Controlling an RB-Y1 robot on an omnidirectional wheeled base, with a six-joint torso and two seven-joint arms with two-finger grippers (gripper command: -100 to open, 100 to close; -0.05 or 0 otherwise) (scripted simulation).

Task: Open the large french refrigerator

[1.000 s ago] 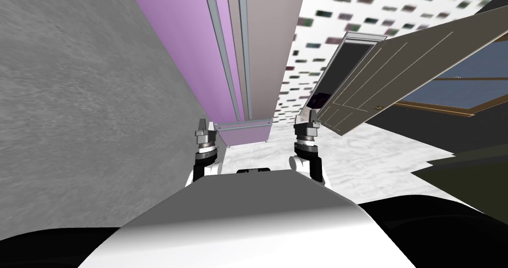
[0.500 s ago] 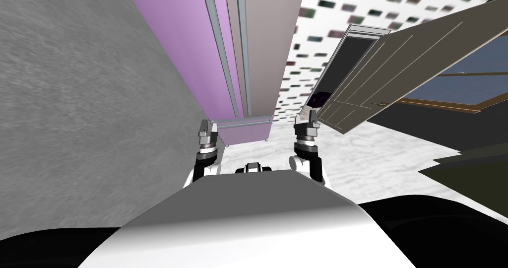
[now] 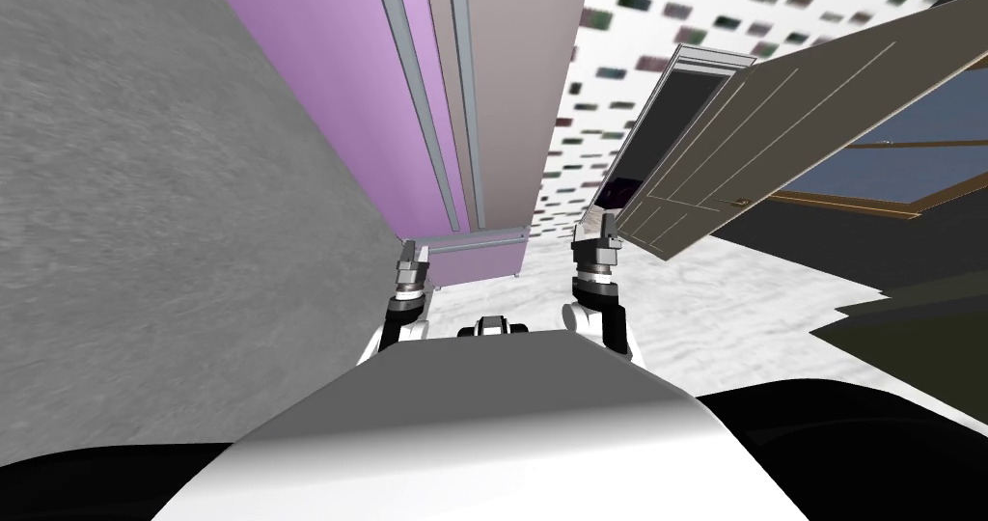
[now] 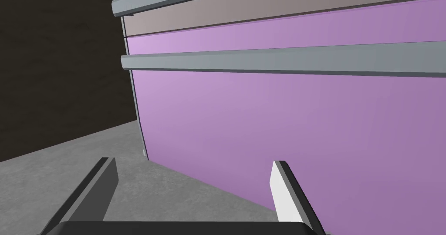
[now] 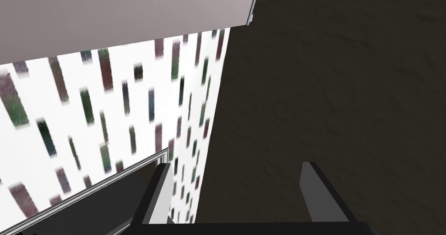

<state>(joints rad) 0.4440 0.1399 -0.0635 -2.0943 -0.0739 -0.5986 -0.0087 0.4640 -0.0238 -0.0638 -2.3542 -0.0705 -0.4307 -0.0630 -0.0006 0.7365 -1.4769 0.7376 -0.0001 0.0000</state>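
Note:
The refrigerator stands straight ahead, with a purple left door [image 3: 357, 71] and a greyish right door [image 3: 526, 81]. Two long grey handles [image 3: 415, 91] run side by side along the seam between them. Below is a purple drawer [image 3: 478, 262] with a crosswise handle [image 3: 473, 241]. My left gripper [image 3: 410, 253] is open, at the drawer's left corner. In the left wrist view the left gripper [image 4: 191, 171] faces the purple door [image 4: 283, 128] and its handle bar [image 4: 283, 60], touching nothing. My right gripper [image 3: 606, 224] is open and empty to the right of the refrigerator, fingers apart [image 5: 237, 176].
A grey wall [image 3: 145, 206] runs close along my left, meeting the refrigerator's side. To the right a brownish room door [image 3: 772, 129] stands swung open before a dark doorway [image 3: 675, 120]. White floor [image 3: 714, 303] lies between it and me.
My left hand has shifted right, toward the refrigerator's lower left corner. The head view has swung slightly. The right arm has stayed put.

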